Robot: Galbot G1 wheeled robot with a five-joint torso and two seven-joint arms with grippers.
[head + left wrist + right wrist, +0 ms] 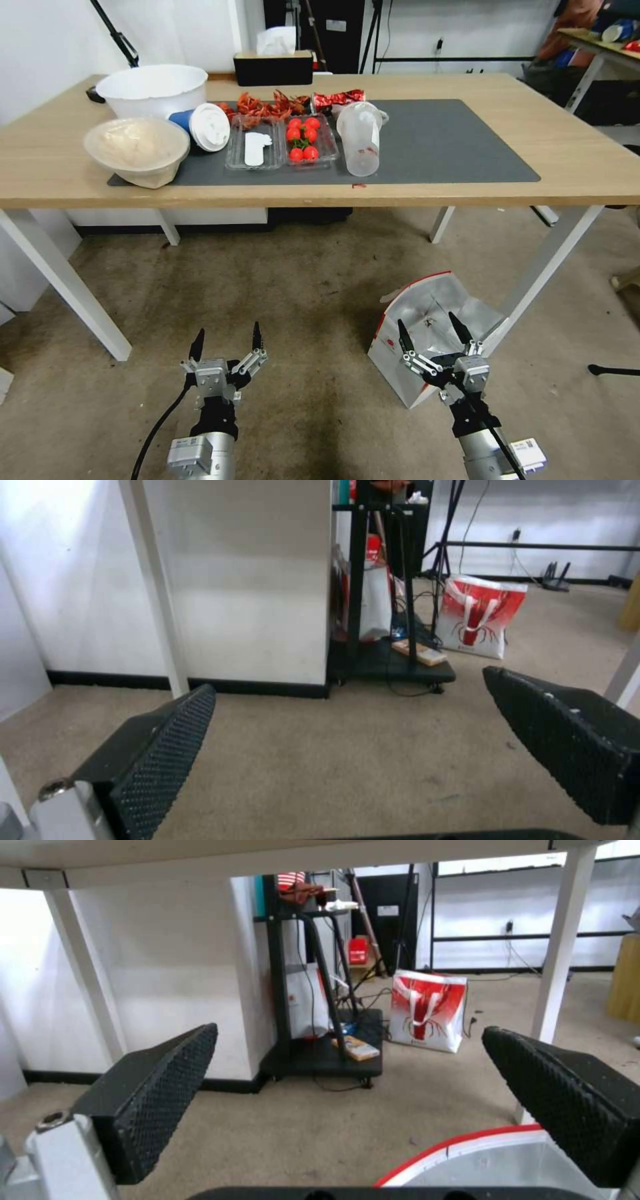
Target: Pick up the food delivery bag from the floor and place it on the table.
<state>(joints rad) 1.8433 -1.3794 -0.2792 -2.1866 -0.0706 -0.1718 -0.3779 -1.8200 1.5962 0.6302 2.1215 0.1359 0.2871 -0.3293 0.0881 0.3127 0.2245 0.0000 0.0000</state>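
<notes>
- Bag position: food delivery bag (417, 333) stands on the floor (300, 307) at about 5 o'clock in the head view, just beside the white surface leg (543, 273) at its 3 o'clock. Mouth open, silver foil lining showing, red rim, small round red logo on the near white side.
- Right claw (433, 331): fingers spread wide, tips pointing up toward 12 o'clock, over the near edge of the bag's mouth. Nothing held. In the right wrist view the bag's red rim and foil (480, 1160) sit below and between the two black ribbed fingers (160, 1100).
- Left claw (227, 341): spread wide, empty, above bare floor at about 7 o'clock, well apart from the bag. In the left wrist view, floor lies between its fingers (160, 760).
- Surface (567, 160): light wood top, dark grey mat (440, 143) across its middle. On the mat's left half: white bowl (153, 90), shallower bowl (137, 150), blue cup (200, 125) lying on its side with a white lid, clear tray of tomatoes (303, 140), clear plastic pitcher (360, 143). Right half of the mat bare.
- Background, wrist views: red and white carrier bag (427, 1010) on the floor beside a black wheeled stand (320, 1060).
</notes>
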